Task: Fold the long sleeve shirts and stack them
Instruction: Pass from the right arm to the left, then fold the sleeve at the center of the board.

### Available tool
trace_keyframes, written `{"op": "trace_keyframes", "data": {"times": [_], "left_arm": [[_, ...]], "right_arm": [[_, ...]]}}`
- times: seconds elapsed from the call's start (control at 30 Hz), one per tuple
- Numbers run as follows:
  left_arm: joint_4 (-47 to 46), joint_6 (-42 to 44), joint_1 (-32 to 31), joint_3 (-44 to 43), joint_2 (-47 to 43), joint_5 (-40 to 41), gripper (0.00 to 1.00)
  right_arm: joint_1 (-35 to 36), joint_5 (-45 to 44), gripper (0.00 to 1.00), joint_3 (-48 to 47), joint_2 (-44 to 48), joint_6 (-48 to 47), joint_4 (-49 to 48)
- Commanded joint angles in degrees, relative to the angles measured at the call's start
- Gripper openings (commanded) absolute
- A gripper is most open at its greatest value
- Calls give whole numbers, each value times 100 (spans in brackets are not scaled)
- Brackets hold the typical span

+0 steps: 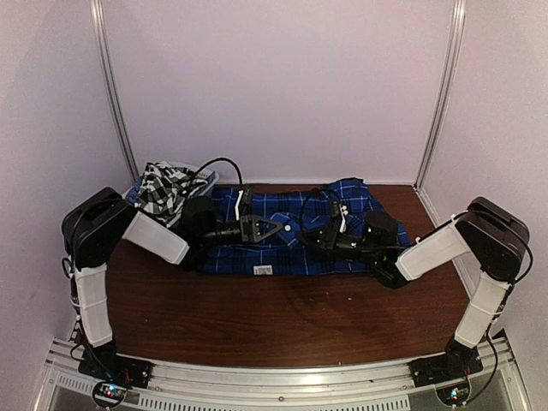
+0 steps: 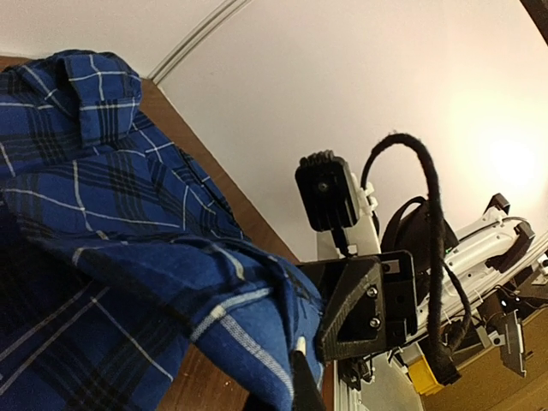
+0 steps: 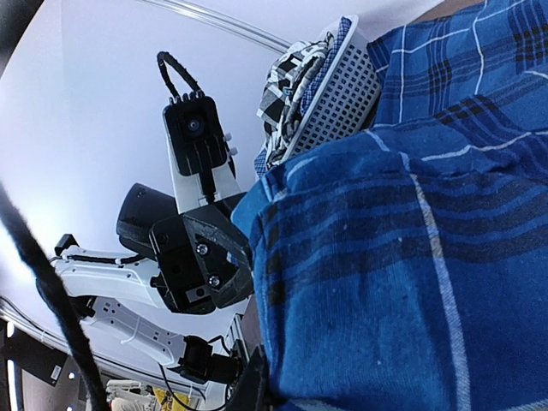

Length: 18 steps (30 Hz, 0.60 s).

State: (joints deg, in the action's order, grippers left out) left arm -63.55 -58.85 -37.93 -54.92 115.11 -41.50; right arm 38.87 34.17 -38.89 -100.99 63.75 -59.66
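Note:
A royal blue and navy plaid long sleeve shirt [image 1: 257, 253] lies spread across the back middle of the brown table. Both grippers meet over its centre. My left gripper [image 1: 276, 229] is shut on a raised fold of the blue shirt [image 2: 128, 223]; the cloth bunches round my left gripper [image 2: 300, 364] in the left wrist view. Facing it, my right gripper [image 1: 315, 235] is shut on the same shirt [image 3: 411, 282], and cloth covers my right gripper [image 3: 261, 377] there. A black-and-white checked shirt [image 1: 164, 188] sits crumpled in the basket at back left.
The white mesh basket [image 1: 205, 176] stands at the back left corner, its wall [image 3: 342, 94] touching the blue shirt. Bare brown table [image 1: 274, 321] stretches from the shirt to the near edge. White walls with metal rails [image 1: 116, 94] close in the back and sides.

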Motion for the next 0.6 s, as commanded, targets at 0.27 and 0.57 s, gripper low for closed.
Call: {"op": "trace_keyframes", "data": {"times": [0.27, 0.57], "left_arm": [[4953, 2460, 654, -316, -1461, 29, 0], [6466, 3153, 1091, -851, -1186, -28, 0]], "right_arm": [[-25, -728, 51, 410, 1306, -1675, 2431], [-414, -2671, 54, -454, 2141, -3069, 5183]]}}
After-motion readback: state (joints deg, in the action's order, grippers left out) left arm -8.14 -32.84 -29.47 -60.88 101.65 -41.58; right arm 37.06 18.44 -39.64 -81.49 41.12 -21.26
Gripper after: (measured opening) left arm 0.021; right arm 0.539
